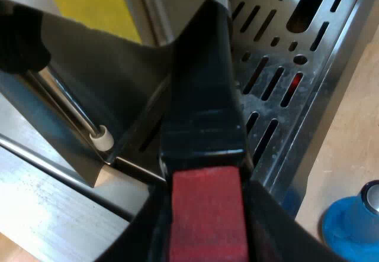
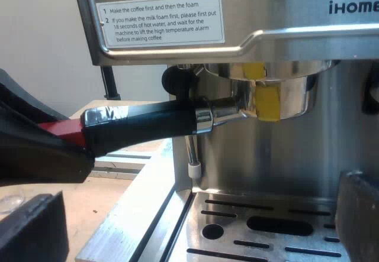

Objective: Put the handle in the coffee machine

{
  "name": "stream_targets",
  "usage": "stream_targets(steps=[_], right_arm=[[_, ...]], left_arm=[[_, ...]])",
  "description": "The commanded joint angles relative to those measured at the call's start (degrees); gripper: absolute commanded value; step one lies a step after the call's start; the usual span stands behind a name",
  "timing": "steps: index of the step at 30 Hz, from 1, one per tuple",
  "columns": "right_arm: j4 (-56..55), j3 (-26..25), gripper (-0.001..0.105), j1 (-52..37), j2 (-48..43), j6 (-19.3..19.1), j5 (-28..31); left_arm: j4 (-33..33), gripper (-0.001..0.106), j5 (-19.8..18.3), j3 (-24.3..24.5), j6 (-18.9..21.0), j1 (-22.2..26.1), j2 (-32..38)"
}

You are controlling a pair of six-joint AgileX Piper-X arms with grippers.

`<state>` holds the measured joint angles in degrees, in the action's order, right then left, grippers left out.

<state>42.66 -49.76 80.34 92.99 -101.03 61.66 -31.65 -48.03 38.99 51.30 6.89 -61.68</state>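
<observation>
Two black fingers of the left gripper clamp the red end of the dark handle of a round metal holder. Its basket sits up under the front of the steel espresso machine, the handle jutting out past the edge of the slotted steel drip tray with open air beneath. A steam wand with a white tip hangs just beside the handle. The right gripper hovers before the tray, jaws wide apart, holding nothing. A blue tamper stands on the pale table by the tray's edge.

machine: brushed metal | drip tray: shiny scuffed metal | handle: glossy black, plastic perhaps
</observation>
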Motion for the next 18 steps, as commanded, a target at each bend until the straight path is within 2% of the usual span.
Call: stream_targets(steps=[1,6,10,12,16,18], right_arm=[[0.8,-0.2,0.093,-0.2,-0.2,-0.7,0.0],[0.8,-0.2,0.093,-0.2,-0.2,-0.7,0.0],[0.8,-0.2,0.093,-0.2,-0.2,-0.7,0.0],[0.8,-0.2,0.093,-0.2,-0.2,-0.7,0.0],[0.8,-0.2,0.093,-0.2,-0.2,-0.7,0.0],[0.8,-0.2,0.093,-0.2,-0.2,-0.7,0.0]], left_arm=[[3.2,0.0,-6.2,1.5,0.0,0.0,0.8],[5.0,0.0,-6.6,1.5,2.9,0.5,0.8],[6.1,0.0,-7.6,1.5,3.6,1.8,0.8],[6.1,0.0,-8.9,1.5,3.8,2.4,0.8],[6.2,0.0,-13.9,1.5,2.7,2.8,0.8],[6.2,0.0,-14.3,1.5,2.6,2.8,0.8]])
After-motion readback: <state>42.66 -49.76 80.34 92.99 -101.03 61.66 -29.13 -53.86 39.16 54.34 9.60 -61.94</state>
